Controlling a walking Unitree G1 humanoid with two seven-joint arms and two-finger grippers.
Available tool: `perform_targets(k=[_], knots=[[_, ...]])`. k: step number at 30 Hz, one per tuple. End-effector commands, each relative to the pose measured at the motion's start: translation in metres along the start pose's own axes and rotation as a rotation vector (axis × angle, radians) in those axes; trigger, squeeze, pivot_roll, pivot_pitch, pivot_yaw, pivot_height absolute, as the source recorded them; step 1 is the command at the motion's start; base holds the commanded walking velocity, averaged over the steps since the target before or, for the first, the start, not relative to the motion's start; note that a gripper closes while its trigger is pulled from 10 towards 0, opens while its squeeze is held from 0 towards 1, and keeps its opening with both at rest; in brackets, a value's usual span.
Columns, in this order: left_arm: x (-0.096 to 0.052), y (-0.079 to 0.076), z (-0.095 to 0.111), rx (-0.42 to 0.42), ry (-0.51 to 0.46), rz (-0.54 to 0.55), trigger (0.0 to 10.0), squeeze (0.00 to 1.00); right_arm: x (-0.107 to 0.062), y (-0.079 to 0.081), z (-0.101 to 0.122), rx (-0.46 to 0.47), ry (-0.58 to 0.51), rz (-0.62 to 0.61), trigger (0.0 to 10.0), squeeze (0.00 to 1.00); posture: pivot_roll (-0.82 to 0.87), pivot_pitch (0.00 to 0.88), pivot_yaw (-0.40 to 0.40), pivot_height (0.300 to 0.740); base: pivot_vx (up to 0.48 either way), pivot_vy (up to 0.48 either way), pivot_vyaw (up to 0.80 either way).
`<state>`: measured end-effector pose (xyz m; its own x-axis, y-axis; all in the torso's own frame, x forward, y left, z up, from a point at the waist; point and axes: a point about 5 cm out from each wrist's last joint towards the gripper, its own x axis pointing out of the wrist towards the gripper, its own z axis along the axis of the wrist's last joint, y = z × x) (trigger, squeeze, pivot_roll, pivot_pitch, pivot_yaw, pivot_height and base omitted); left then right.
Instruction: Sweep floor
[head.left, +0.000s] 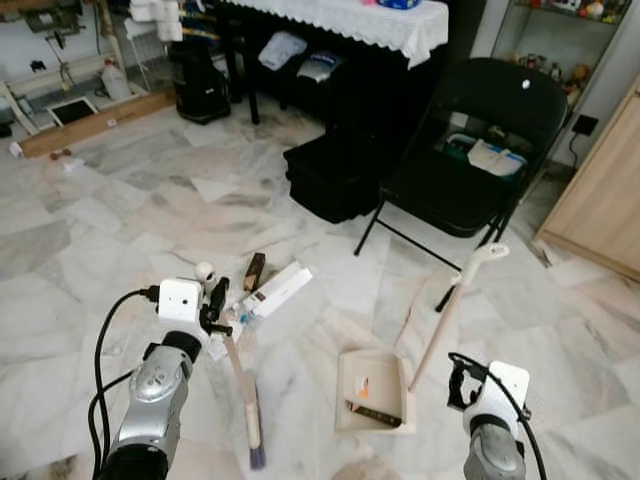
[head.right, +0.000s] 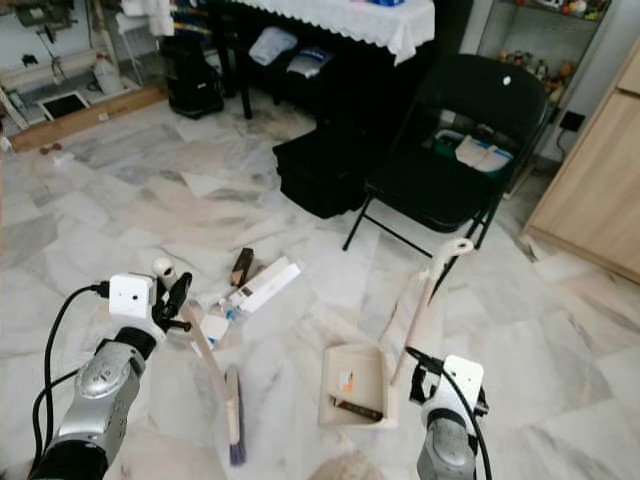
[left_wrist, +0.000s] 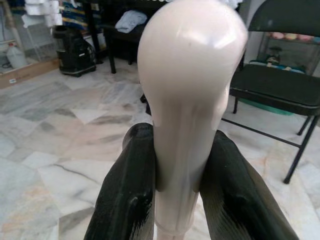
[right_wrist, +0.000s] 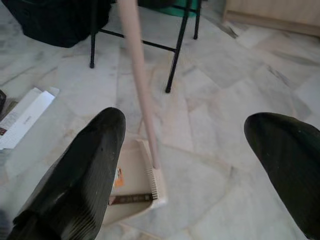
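Cream-coloured and slim, the broom (head.left: 243, 385) stood tilted on the marble floor (head.left: 120, 230), its purple bristles down on the tiles and its rounded handle top clamped between the two black fingers (left_wrist: 127, 195) of my left gripper (head.left: 217, 305). My right gripper (right_wrist: 200, 165) hung with its fingers spread wide and nothing between them, just beside the dustpan (head.left: 375, 390), whose long handle leaned up toward the black folding chair (head.left: 480, 150). Inside the pan lay a dark stick-like scrap and a small orange-marked piece. A flattened white box (head.left: 275, 290) and a brown object (head.left: 255, 270) lay on the floor near the broom.
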<state>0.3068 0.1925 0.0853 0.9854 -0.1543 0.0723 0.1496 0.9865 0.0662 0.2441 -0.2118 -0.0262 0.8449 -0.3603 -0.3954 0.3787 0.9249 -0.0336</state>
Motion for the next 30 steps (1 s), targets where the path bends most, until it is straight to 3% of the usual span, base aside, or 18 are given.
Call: perform_targets(k=[1, 11, 30], knots=[[0.0031, 0.0014, 0.0075, 0.014, -0.034, -0.004, 10.0, 0.0, 0.0007, 0.0041, 0.0026, -0.008, -0.012, 0.014, 10.0, 0.0, 0.04, 0.05, 0.012, 0.74, 0.307, 0.0, 0.0], [0.0033, 0.0009, 0.0079, 0.01, -0.038, -0.001, 10.0, 0.0, 0.0015, 0.0061, 0.0054, -0.006, -0.024, 0.021, 10.0, 0.0, 0.04, 0.062, 0.01, 0.74, 0.302, 0.0, 0.0], [0.001, 0.0024, 0.0061, 0.009, -0.032, -0.007, 10.0, 0.0, 0.0013, 0.0106, 0.0071, -0.006, -0.035, 0.029, 10.0, 0.0, 0.04, 0.072, 0.007, 0.74, 0.0, 0.0, 0.0]])
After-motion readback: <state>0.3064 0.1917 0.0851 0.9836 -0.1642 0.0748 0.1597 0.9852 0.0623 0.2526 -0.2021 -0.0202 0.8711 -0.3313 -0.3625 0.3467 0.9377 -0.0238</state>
